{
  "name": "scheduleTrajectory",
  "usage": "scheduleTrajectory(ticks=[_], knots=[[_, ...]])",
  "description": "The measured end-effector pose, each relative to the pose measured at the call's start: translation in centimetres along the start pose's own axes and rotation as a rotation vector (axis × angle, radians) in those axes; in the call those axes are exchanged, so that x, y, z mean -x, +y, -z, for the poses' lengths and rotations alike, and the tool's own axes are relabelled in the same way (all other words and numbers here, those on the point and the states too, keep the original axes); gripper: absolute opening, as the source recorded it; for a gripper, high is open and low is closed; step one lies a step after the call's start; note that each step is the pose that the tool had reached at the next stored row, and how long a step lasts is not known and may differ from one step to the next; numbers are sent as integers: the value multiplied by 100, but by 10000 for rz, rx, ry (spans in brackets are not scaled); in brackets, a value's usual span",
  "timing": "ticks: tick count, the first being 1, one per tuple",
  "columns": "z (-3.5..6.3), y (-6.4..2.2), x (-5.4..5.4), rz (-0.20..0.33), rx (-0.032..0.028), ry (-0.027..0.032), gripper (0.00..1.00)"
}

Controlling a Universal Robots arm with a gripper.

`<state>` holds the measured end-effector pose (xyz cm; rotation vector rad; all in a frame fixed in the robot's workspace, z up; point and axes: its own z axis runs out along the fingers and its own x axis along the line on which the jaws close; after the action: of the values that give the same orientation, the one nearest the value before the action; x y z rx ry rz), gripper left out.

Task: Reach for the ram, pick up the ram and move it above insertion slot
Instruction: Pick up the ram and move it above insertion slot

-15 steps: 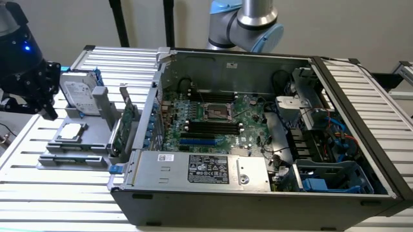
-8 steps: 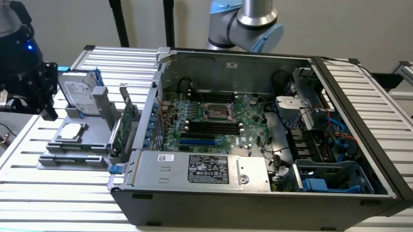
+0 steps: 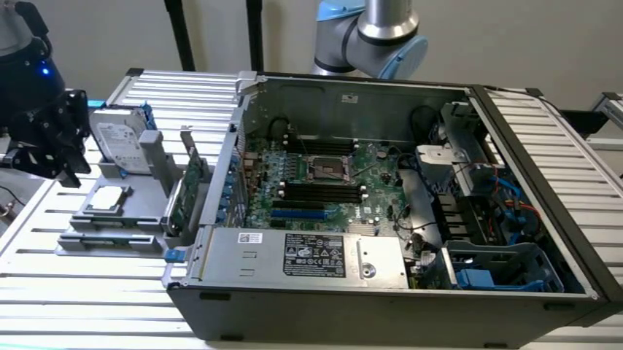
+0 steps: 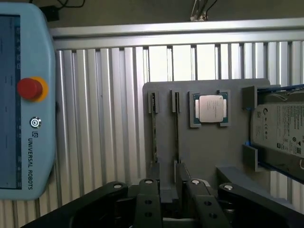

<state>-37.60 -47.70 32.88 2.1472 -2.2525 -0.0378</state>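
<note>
Two thin ram sticks stand on edge in a grey holder (image 4: 199, 152). One ram stick (image 4: 154, 130) and its twin (image 4: 176, 128) run side by side towards my fingertips. My black gripper (image 4: 168, 202) hovers open over their near ends, with nothing between its fingers (image 4: 147, 206). In the exterior view the gripper (image 3: 60, 164) hangs at the far left, beside the holder (image 3: 146, 219) and outside the computer case. The black insertion slots (image 3: 316, 192) lie parallel on the green motherboard, in front of and behind the square processor socket (image 3: 324, 168).
The holder also carries a processor chip (image 4: 210, 108), a silver hard drive (image 4: 280, 128) and an upright green expansion card (image 3: 195, 182). A teach pendant (image 4: 23, 95) lies on the ribbed table. The open case (image 3: 389, 292) has tall walls, a power supply (image 3: 311, 255) and cables.
</note>
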Motion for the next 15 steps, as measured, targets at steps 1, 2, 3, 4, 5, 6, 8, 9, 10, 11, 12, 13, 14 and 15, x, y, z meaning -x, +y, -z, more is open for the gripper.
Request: scheduleTrajectory(ticks=[1, 2, 3, 4, 5, 6, 8, 9, 10, 11, 12, 13, 14, 15], knots=[[-4, 0, 0, -3, -1, -1, 30], [-18, 0, -1, -9, -2, -2, 36], [-35, -2, -3, -17, -1, -1, 36], [-53, -3, -6, -33, 1, -1, 36], [-72, -4, -10, -54, 0, -2, 36], [-90, -5, -14, -75, 0, -3, 36], [-125, -6, -24, -138, 1, -4, 36], [-144, -7, -34, -188, 2, -6, 36], [-161, -8, -44, -238, 2, -9, 36], [-180, -10, -53, -286, 0, -12, 36], [-198, -11, -62, -330, -1, -16, 36], [-216, -12, -72, -368, 0, -17, 36], [-235, -14, -82, -397, 1, -19, 36], [-253, -14, -90, -414, 1, -22, 36]])
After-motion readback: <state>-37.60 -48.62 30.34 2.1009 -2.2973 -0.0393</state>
